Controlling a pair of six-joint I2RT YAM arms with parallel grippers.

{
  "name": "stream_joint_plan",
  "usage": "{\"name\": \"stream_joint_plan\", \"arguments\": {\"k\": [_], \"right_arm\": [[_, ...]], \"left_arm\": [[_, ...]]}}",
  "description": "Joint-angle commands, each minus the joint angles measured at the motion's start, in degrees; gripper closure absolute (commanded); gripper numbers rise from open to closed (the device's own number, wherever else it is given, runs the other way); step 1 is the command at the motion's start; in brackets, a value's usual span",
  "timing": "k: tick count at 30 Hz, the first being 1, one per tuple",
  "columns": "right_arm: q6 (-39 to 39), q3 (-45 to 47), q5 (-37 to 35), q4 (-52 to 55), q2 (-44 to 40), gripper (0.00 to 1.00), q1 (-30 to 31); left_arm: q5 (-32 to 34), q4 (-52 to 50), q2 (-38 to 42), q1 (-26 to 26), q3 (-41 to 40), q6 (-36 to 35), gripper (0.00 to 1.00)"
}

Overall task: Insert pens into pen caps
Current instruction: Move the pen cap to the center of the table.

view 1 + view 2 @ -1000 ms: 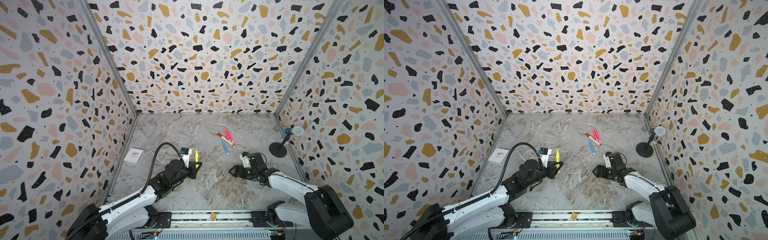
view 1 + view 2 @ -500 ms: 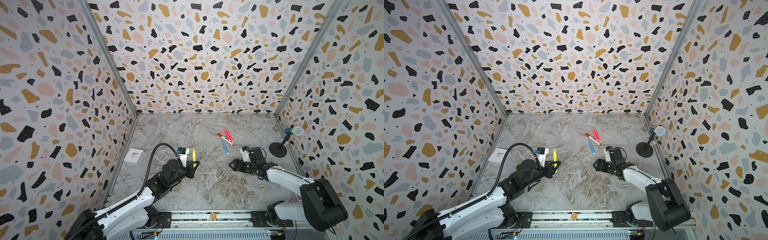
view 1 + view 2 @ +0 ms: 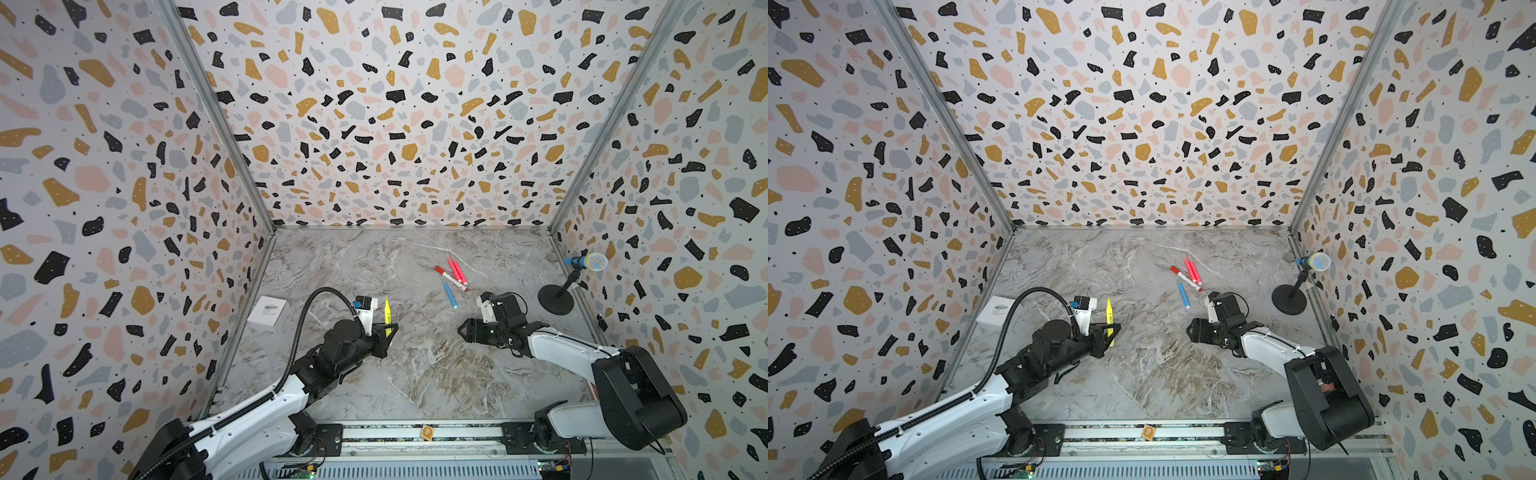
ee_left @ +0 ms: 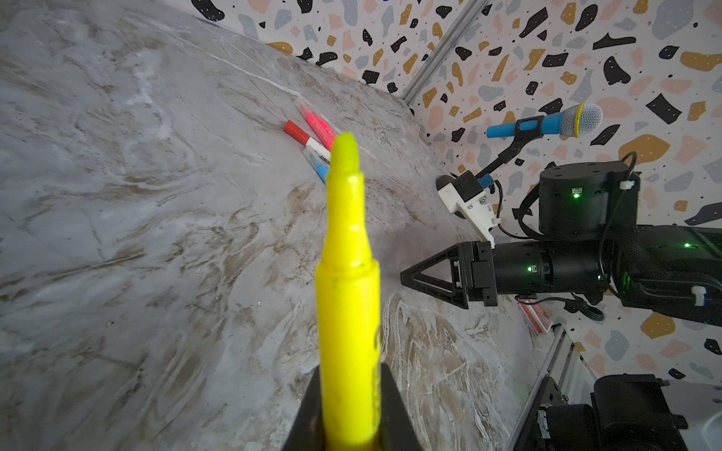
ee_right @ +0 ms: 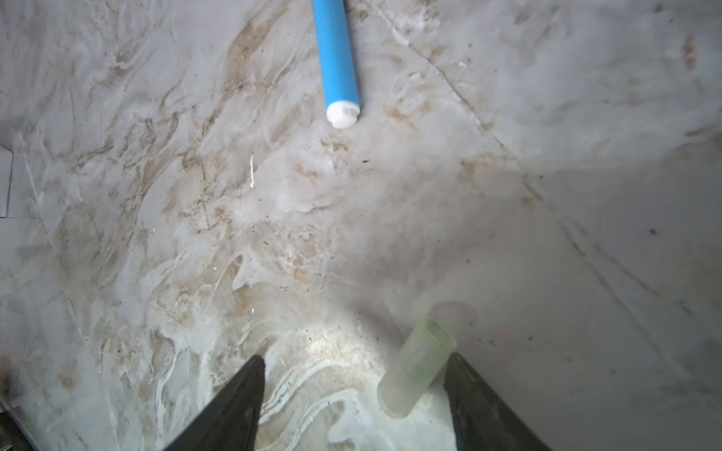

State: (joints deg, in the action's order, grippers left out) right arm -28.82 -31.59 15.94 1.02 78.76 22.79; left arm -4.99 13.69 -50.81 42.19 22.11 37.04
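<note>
Over the last second the right gripper [image 3: 462, 331] has reached forward and low across the table [image 3: 419, 374], away from the front rail. The left gripper [image 3: 386, 333] has barely shifted and carries the yellow pen [image 3: 387, 311] much where it was. The step in hand looks like the pickup of a cap. The right wrist view shows a pale, see-through cap [image 5: 417, 367] lying on the marble between the spread fingers, just beside one finger [image 5: 474, 394] and well apart from the other — nothing is gripped yet. The left fingers are pressed onto the lower barrel of the yellow pen, which sticks out of them with its felt tip bare. Next, I judge, the right jaws must centre on the cap and close without nudging it into a roll. They would then lift it and turn its open mouth toward the pen tip, so the two arms can meet in line. The cap cannot be made out in either top view — it is too pale against the marble and sits low by the gripper. Those views do show the remaining pens lying close together farther back: the light blue pen [image 3: 449, 295], the two pink pens [image 3: 456, 269] and the white pen with red ends [image 3: 451, 279]. Of these, the right wrist view catches only one end of the light blue pen.
</note>
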Motion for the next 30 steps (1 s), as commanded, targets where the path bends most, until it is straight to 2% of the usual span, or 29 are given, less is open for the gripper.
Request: {"name": "stream_joint_plan", "arguments": {"k": [1, 30], "right_arm": [[0.9, -2.4, -2.0, 1.5, 1.1, 0.27, 1.1], [6.4, -10.8, -0.7, 1.9, 11.5, 0.2, 14.4]], "left_arm": [[0.7, 1.1, 1.2, -0.4, -0.5, -0.8, 1.0], [0.7, -0.8, 2.6, -0.7, -1.5, -1.3, 1.0]]}}
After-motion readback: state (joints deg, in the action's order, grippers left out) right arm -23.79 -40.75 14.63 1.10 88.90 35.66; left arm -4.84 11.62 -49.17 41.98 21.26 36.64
